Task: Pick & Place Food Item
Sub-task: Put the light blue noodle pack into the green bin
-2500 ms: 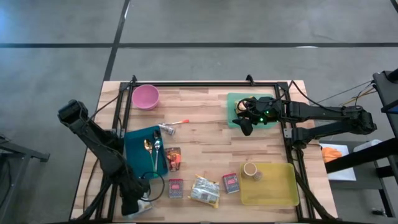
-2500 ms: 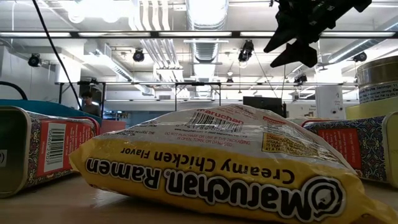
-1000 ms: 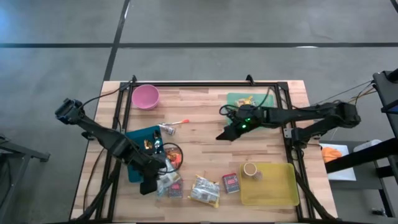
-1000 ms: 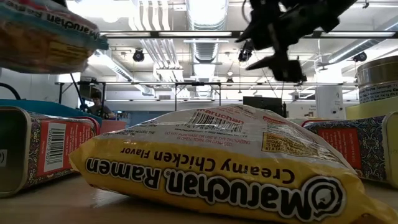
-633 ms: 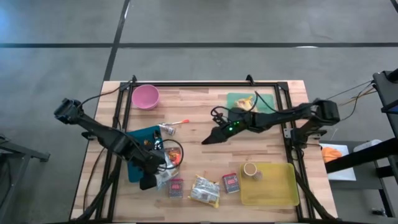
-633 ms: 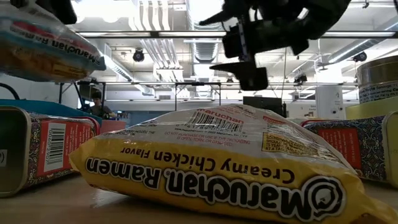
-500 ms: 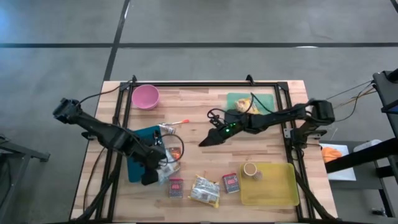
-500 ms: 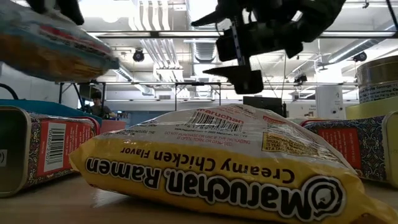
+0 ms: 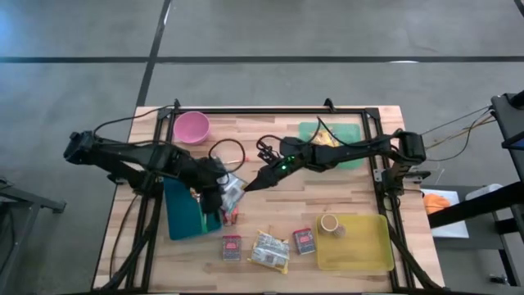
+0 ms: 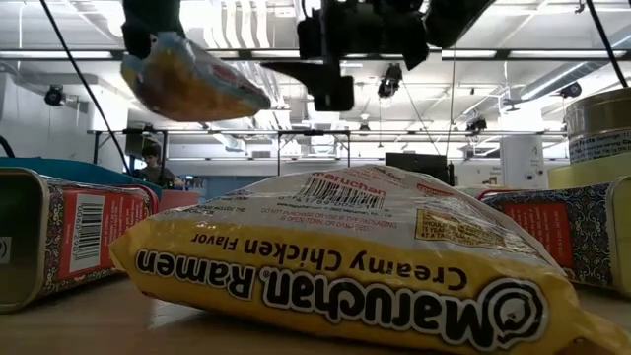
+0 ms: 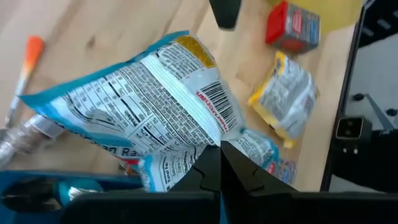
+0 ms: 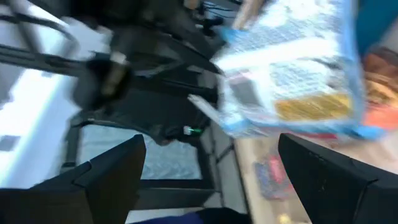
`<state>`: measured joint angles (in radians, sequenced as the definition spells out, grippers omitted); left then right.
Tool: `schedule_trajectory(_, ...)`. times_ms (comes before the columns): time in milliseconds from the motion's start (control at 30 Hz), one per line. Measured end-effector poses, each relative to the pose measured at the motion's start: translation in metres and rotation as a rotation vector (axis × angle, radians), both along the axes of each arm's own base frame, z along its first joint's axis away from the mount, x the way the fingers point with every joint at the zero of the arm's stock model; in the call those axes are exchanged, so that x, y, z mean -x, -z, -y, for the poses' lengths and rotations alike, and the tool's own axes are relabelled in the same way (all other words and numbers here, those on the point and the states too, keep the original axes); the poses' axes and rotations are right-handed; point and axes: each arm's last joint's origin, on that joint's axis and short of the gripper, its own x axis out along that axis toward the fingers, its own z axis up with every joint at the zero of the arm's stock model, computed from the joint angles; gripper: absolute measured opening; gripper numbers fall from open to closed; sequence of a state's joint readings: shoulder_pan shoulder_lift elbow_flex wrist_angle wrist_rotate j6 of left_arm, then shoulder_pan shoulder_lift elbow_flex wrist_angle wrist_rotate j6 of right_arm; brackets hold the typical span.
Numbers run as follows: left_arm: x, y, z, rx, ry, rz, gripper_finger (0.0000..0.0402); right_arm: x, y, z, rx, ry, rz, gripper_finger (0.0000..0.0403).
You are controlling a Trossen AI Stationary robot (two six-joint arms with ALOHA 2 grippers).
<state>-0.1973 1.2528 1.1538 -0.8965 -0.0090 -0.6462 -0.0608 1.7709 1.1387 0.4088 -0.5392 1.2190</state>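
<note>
High view: at the left, the left arm reaches in over the teal tray (image 9: 182, 220), and the left gripper (image 9: 218, 194) holds a blue-and-white ramen packet (image 9: 232, 190) in the air above the tray's inner edge, jaws clamped together on one edge of the wrapper; the left wrist view shows the dark fingers (image 11: 219, 163) pinching the packet (image 11: 155, 106) so that it hangs free, presumably to present a broad face to the other arm. Just to the right, the right gripper (image 9: 255, 182) points at the packet with its jaws spread wide and nothing between them; in the right wrist view the packet (image 12: 292, 81) fills the gap ahead of the two fingers (image 12: 106, 177), an arrangement that reads as a hand-over about to be made. Farther right lies the green mat (image 9: 348, 131) with a yellowish item on it, probably the destination. Along the near edge, from left to right, rest a small red box (image 9: 232, 247), a yellow ramen bag (image 9: 269, 251), a second red box (image 9: 304, 240) and the yellow tray (image 9: 364, 246) holding a tin.
</note>
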Motion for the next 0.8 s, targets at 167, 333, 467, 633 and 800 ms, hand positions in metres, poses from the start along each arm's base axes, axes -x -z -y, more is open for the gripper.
schedule_trajectory(167, 0.007, -0.010, -0.007, -0.012, -0.009, 0.060, 0.0000, 0.005, 0.000, 0.002, 0.065, 0.059, -0.065, 0.0361)
schedule_trajectory(333, 0.014, -0.021, -0.009, -0.013, -0.020, 0.139, 0.0000, 0.011, -0.004, 0.008, 0.081, 0.101, -0.045, 0.0361)
schedule_trajectory(467, 0.016, -0.027, -0.010, -0.015, -0.024, 0.184, 0.0000, 0.012, -0.002, 0.012, 0.081, 0.112, -0.057, 0.0361)
schedule_trajectory(633, 0.016, -0.029, -0.011, -0.027, -0.016, 0.211, 0.0000, 0.011, -0.005, 0.013, 0.093, 0.135, -0.030, 0.0361)
schedule_trajectory(800, 0.015, -0.031, -0.010, -0.025, -0.014, 0.237, 0.0000, 0.010, -0.007, 0.017, 0.097, 0.165, -0.020, 0.0361)
